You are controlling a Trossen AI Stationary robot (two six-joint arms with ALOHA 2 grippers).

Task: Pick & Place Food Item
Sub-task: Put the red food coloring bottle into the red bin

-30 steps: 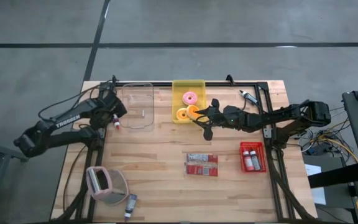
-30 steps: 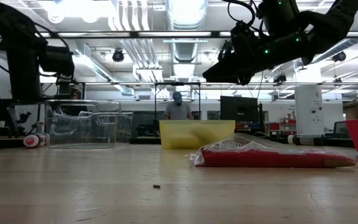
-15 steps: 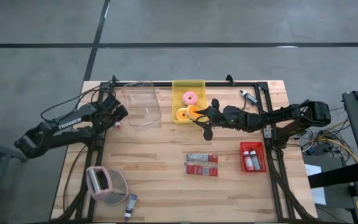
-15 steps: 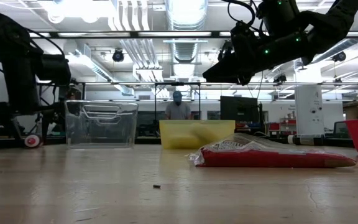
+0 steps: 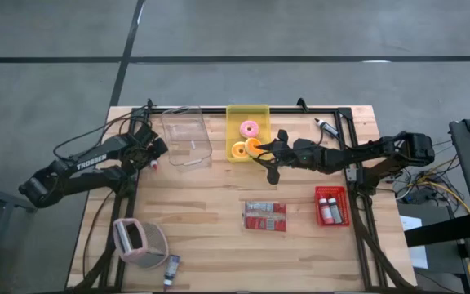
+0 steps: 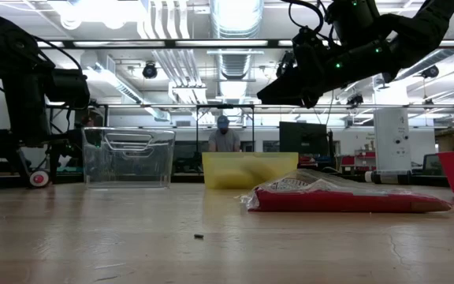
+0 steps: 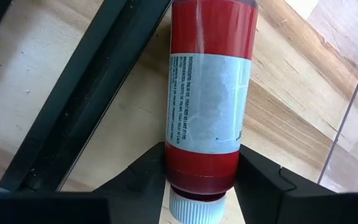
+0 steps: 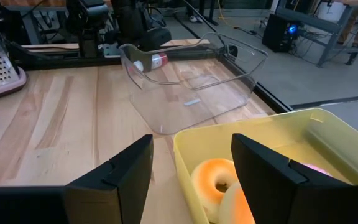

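A yellow bin [image 5: 248,114] at the table's far middle holds a pink donut [image 5: 250,127] and two orange donuts [image 5: 240,149], which also show in the right wrist view [image 8: 216,177]. My right gripper [image 5: 261,154] hovers open at the bin's near right corner, its fingers [image 8: 114,177] above the bin's rim and touching nothing. My left gripper [image 5: 151,153] is at the far left, shut on a red bottle [image 7: 209,93] with a white cap. The bottle lies on the table beside a clear plastic container [image 5: 188,137]. My left gripper pinches the red bottle between its two fingers [image 7: 143,171] at the bottle's cap end [image 7: 201,174], one finger on each side. The fingers point down. The bottle lies on the wood beside the black frame rail [image 7: 73,106], as the low view [image 6: 39,179] also shows.
A red snack packet [image 5: 265,216] lies mid-table, and a red tray with two bottles [image 5: 331,205] at the right. A grater on a pink pad [image 5: 139,242] and a tube [image 5: 170,269] lie near the front left. A person [image 6: 225,139] stands far behind the table.
The clear container has slid a little toward the table's right edge and turned slightly, ending closer to the yellow bin. My left gripper has moved down slightly. The red bottle stays on the table.
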